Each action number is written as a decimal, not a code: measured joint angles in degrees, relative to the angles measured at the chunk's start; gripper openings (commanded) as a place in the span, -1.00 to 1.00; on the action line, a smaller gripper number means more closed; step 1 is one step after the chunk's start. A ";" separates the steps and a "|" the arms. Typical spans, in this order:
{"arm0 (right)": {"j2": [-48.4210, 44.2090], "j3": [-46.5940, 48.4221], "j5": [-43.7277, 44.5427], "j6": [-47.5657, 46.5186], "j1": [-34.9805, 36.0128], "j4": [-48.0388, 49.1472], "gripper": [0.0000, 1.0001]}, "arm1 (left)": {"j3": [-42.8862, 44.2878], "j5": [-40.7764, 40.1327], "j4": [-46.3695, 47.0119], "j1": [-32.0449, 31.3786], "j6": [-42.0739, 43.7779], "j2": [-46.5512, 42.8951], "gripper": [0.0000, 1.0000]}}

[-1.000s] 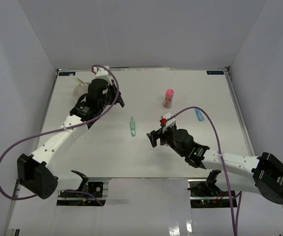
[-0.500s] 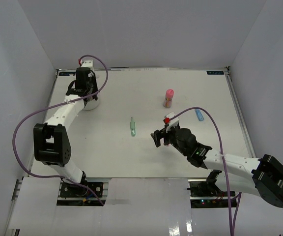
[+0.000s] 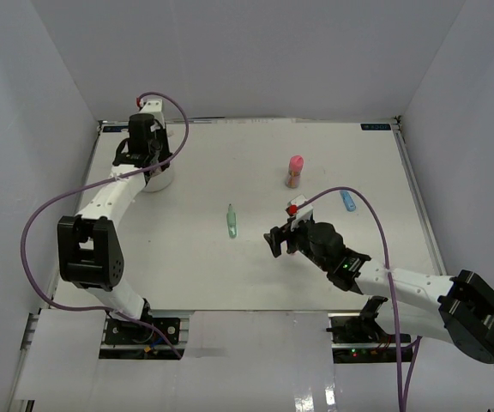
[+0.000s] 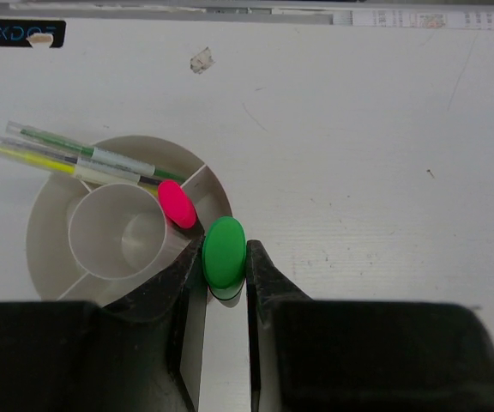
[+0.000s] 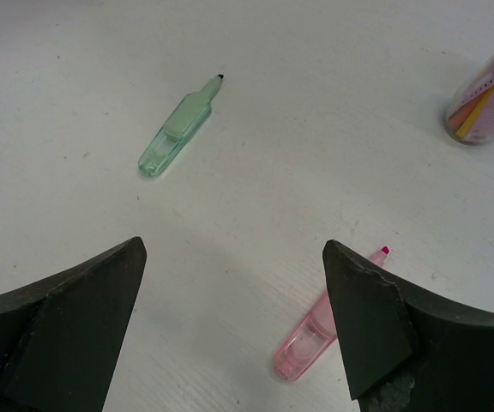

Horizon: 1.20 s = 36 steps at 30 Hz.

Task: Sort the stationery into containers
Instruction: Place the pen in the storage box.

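The left gripper (image 4: 225,256) pinches a green-capped short marker (image 4: 224,264) at the rim of the round white plastic organiser cup (image 4: 43,230). The right gripper (image 5: 234,257) gapes open over a translucent pink marker (image 5: 310,341).

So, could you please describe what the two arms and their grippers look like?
The left arm and right arm have white links and black joint housings, each trailing a looping purple cable. The left gripper and right gripper have matte black wedge-shaped fingers.
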 measured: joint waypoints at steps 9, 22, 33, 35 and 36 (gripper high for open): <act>0.85 0.00 -1.33 0.02 -0.55 -0.02 0.80 | 0.00 -0.04 3.15 0.33 2.10 -1.18 -0.71; 2.58 0.00 -3.37 0.00 -0.92 0.02 0.80 | -2.25 -0.26 7.34 1.88 2.69 -0.59 -0.60; 2.69 0.00 -3.65 -0.02 -0.98 0.02 0.80 | -5.35 -0.02 9.03 1.90 2.64 2.16 -0.41; 2.69 0.00 -3.65 -0.02 -0.98 0.00 0.80 | -5.51 -0.04 9.27 1.90 2.64 2.16 -0.24; 2.67 0.00 -3.65 -0.02 -1.01 0.00 0.80 | -5.57 -0.04 9.49 1.90 2.69 2.16 -0.17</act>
